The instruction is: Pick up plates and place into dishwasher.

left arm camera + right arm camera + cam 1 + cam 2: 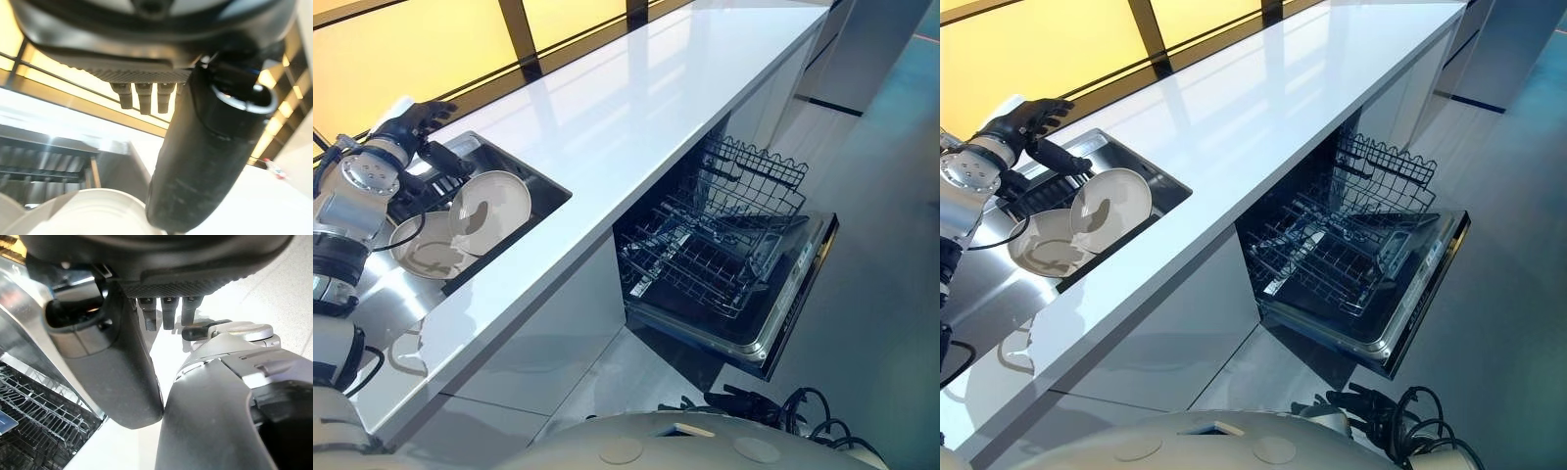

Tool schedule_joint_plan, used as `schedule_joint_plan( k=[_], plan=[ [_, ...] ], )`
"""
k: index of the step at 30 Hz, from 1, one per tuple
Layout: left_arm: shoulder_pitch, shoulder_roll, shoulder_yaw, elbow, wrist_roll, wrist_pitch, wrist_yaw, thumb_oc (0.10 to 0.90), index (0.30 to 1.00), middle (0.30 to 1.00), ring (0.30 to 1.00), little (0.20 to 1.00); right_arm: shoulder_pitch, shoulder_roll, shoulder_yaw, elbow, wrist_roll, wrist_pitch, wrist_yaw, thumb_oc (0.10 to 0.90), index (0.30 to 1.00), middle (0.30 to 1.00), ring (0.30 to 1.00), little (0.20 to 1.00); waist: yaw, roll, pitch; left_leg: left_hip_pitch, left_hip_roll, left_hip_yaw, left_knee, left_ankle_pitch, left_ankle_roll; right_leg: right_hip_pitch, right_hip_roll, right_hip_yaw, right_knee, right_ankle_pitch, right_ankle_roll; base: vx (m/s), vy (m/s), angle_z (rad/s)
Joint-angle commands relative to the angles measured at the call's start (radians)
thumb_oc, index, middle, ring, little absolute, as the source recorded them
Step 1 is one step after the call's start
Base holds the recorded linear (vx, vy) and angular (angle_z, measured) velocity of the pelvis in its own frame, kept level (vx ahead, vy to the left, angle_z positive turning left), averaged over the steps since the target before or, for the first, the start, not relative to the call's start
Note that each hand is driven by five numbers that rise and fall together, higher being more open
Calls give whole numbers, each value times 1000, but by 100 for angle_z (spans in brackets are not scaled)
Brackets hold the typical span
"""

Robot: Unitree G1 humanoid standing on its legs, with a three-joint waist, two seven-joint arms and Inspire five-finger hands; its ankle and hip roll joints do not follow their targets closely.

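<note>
Two white plates lie in the steel sink at the left end of the counter. One plate leans tilted on the other plate, which lies flatter beneath it. My left hand hovers over the sink's back edge, open, its straight fingers spread and the thumb reaching down just beside the tilted plate's rim. In the left wrist view that plate shows just past the thumb. The right hand hangs low beside the dishwasher, fingers relaxed, holding nothing.
The dishwasher stands open under the white counter, door down, with its lower rack pulled out and an upper rack behind it. Grey floor lies to its right. A dark-framed window runs behind the sink.
</note>
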Motion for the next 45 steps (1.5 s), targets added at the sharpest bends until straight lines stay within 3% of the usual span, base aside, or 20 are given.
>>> schedule_joint_plan(
  k=[1, 14, 24, 30, 36, 43, 44, 45],
  plan=[
    [-197, 91, 80, 29, 48, -30, 68, 800, 900, 900, 900, 900, 36, -48, 6, 19, -50, 3, 12, 800, 900, 900, 900, 900, -8, 43, 8, -17, -127, 52, 20, -108, 75, -66, 15, 41, 104, -68, 102, 61, 111, -7],
    [-138, 45, 130, 158, -75, 28, 34, 800, 900, 900, 900, 900, 52, -81, -12, -1, -100, -6, 38, 800, 900, 900, 900, 900, -22, 35, 21, -31, -146, 63, 54, -130, 87, -91, 1, 57, 131, -71, 112, 64, 91, -7],
    [-73, 16, 190, 210, -142, 5, 91, 800, 900, 900, 900, 900, 70, -100, -16, -22, -106, -18, 46, 800, 900, 900, 900, 900, -34, 25, 48, -44, -159, 66, 54, -130, 91, -115, -1, 76, 140, -64, 121, 39, 79, -9],
    [-26, -11, 236, 203, -255, -49, 122, 800, 900, 900, 900, 900, 82, -111, -20, -40, -109, -21, 52, 800, 900, 900, 900, 900, -41, 17, 71, -60, -160, 75, 61, -130, 92, -136, -6, 89, 149, -60, 126, 12, 61, -6],
    [14, -44, 284, 197, -364, -80, 90, 800, 900, 900, 900, 900, 94, -114, -25, -41, -124, -38, 63, 800, 900, 900, 900, 900, -45, 10, 83, -67, -158, 92, 67, -131, 92, -146, -11, 97, 153, -56, 132, 18, 36, -4],
    [26, -48, 316, 222, -496, -73, 14, 800, 900, 900, 900, 900, 101, -117, -27, -49, -146, -35, 67, 800, 900, 900, 900, 900, -51, 10, 88, -69, -159, 105, 72, -135, 93, -153, -19, 95, 160, -55, 140, 15, 23, -4],
    [27, -52, 328, 225, -539, -70, -14, 704, 818, 818, 818, 804, 102, -118, -28, -47, -152, -36, 69, 800, 900, 900, 900, 900, -52, 10, 89, -70, -158, 107, 72, -136, 94, -154, -21, 97, 160, -55, 141, 0, 0, 0],
    [27, -55, 333, 227, -571, -66, -27, 432, 585, 585, 585, 532, 103, -119, -28, -48, -153, -35, 70, 800, 900, 900, 900, 900, -52, 11, 89, -70, -158, 108, 72, -137, 94, -155, -22, 97, 160, -55, 141, 0, 0, 0]
  ],
)
